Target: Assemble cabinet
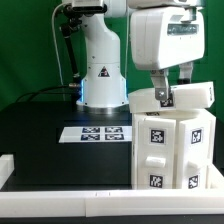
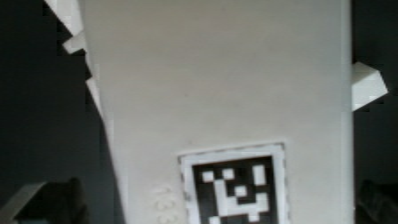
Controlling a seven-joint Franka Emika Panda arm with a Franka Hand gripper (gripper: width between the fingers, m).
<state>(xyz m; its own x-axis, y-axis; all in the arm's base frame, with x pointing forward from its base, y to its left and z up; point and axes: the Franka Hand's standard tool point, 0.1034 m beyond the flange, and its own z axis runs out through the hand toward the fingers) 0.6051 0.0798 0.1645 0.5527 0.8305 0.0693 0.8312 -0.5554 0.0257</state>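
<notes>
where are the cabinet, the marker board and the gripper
cabinet [image 1: 172, 150], exterior view, tagged front face
marker board [image 1: 100, 133], exterior view, middle of the flat sheet
gripper [image 1: 164, 96], exterior view, between the fingers above the cabinet top

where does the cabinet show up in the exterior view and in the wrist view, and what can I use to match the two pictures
Exterior view: the cabinet stands at the exterior view's right, on the black table, under the end effector.
Wrist view: the cabinet fills most of the picture as a tall white panel.
Shared landmark: a black-and-white square tag on its white face, like those on its front.
</notes>
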